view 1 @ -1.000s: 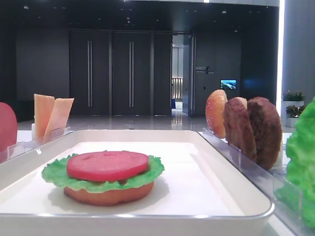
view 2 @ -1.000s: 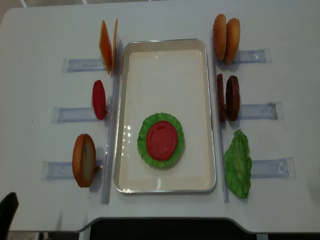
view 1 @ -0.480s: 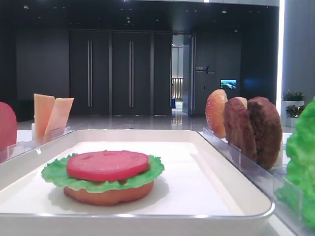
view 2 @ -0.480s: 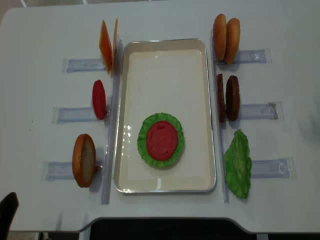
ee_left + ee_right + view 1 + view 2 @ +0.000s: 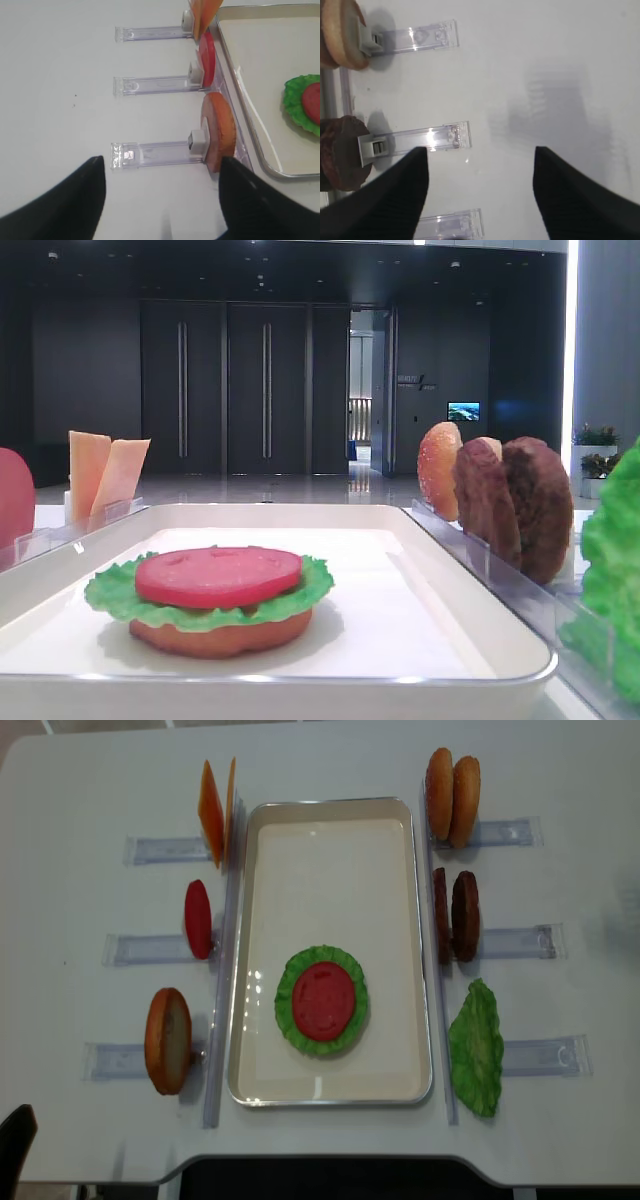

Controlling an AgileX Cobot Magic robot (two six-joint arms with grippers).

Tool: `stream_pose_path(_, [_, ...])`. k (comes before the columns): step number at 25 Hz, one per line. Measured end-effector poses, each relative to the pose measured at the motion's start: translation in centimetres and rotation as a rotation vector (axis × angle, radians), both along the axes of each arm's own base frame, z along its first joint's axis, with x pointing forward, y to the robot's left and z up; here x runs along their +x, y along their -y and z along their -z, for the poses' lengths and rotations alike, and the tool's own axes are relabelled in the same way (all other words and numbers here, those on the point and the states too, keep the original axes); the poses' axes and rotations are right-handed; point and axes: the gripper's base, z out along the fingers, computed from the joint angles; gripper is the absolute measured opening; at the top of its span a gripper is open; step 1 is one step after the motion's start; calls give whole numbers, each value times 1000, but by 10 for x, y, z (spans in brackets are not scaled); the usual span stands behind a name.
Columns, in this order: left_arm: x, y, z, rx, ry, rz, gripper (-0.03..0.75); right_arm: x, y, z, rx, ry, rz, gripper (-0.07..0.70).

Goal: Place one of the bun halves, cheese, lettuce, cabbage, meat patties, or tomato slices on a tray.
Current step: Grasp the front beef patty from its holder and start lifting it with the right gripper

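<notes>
The white tray (image 5: 330, 804) lies mid-table and holds a bun half (image 5: 220, 635) topped with lettuce (image 5: 288, 1010) and a tomato slice (image 5: 323, 999). Left of it, cheese (image 5: 212, 812), a tomato slice (image 5: 198, 918) and a bun half (image 5: 168, 1040) stand on edge. On the right stand two bun halves (image 5: 452, 797), meat patties (image 5: 464, 915) and lettuce (image 5: 475, 1048). My left gripper (image 5: 162, 200) is open and empty over bare table, just short of the bun half (image 5: 220, 127). My right gripper (image 5: 480, 190) is open and empty, right of the meat patties (image 5: 342, 152).
Clear plastic racks (image 5: 525, 942) stick out from each food toward the table's sides. One rack (image 5: 420, 140) lies close ahead of the right gripper's left finger. Another (image 5: 155, 152) lies ahead of the left gripper. The table's front edge (image 5: 330, 1160) is near the tray.
</notes>
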Motion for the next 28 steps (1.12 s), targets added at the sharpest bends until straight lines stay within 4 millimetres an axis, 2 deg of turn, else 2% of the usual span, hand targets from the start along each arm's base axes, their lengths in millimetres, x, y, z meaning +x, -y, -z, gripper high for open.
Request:
stream_pose_path(3, [0, 0, 0, 0, 0, 0, 534, 3, -6, 4, 13, -18, 18, 433])
stream_pose_path(12, [0, 0, 0, 0, 0, 0, 534, 6, -78, 18, 19, -76, -64, 433])
stream_pose_path(21, [0, 0, 0, 0, 0, 0, 534, -3, -119, 23, 68, -106, -32, 433])
stream_pose_path(28, [0, 0, 0, 0, 0, 0, 534, 0, -156, 51, 22, -190, -84, 433])
